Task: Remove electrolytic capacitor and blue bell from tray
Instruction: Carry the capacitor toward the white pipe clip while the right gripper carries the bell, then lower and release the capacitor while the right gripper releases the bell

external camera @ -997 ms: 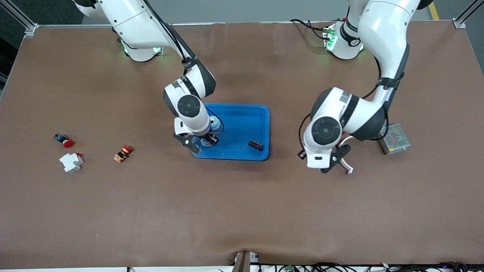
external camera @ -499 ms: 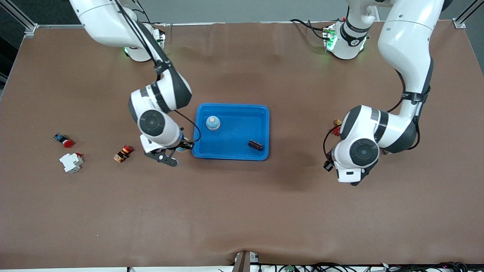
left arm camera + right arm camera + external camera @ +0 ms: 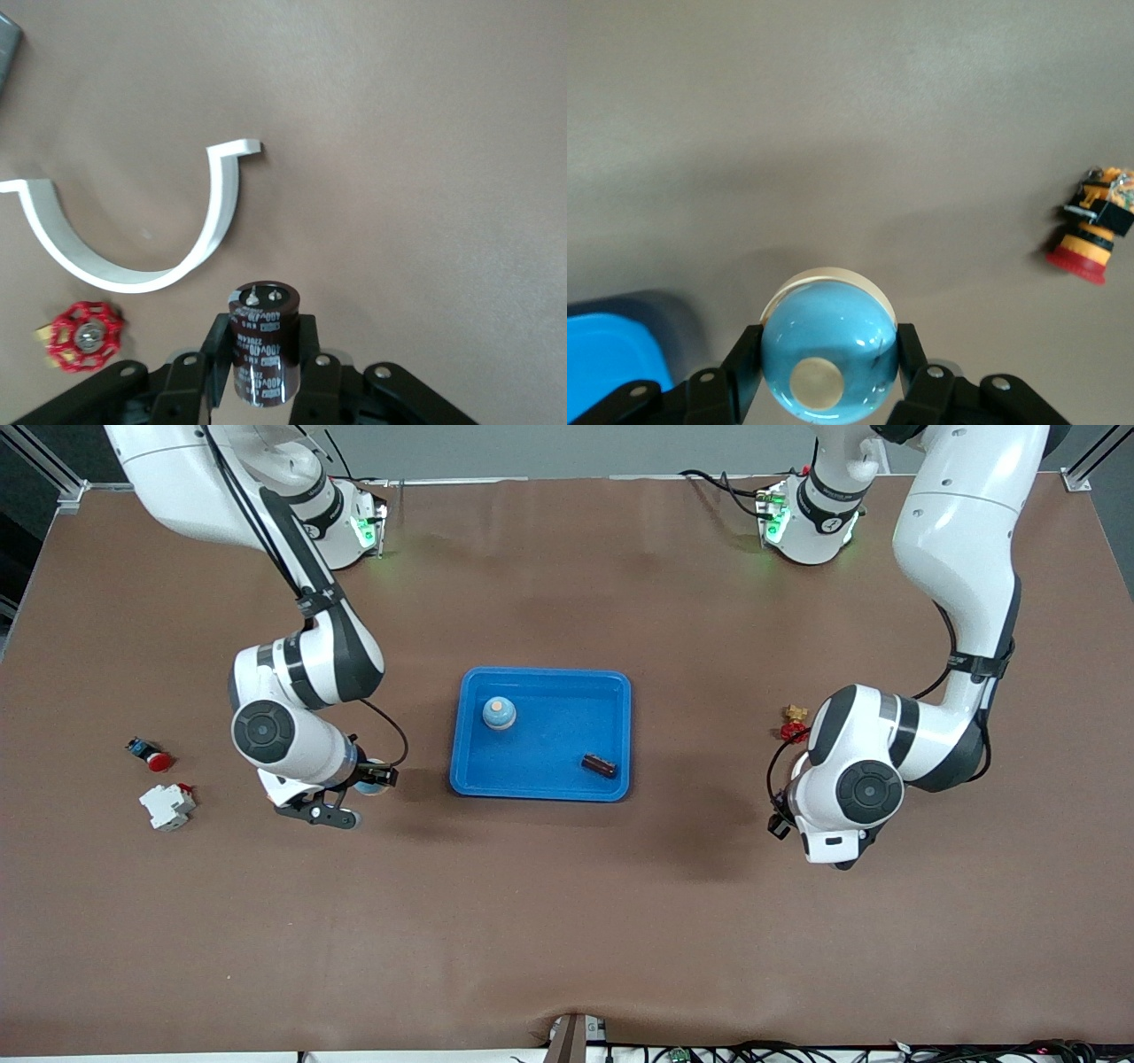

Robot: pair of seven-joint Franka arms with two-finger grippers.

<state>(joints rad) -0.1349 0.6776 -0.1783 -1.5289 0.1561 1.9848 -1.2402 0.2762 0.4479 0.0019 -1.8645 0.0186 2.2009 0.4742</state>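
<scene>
I see my right gripper (image 3: 829, 372) clamping a round blue bell (image 3: 829, 352) over open brown tabletop (image 3: 549, 921) beside the blue tray (image 3: 620, 731); my left gripper (image 3: 262, 367) pinches a dark cylindrical capacitor (image 3: 262, 341), its long axis across the fingers.

On the brown table (image 3: 567, 921), toward the right arm's end, a red push button with a blue body (image 3: 151, 755) is seen. A white circuit breaker (image 3: 166, 806) lies near it, closer to the front camera. An orange button with a red cap (image 3: 1090, 230) is laid on its side. Toward the left arm's end, a small red-handled valve (image 3: 85, 336) is found just beside a white curved clip (image 3: 223, 195).
</scene>
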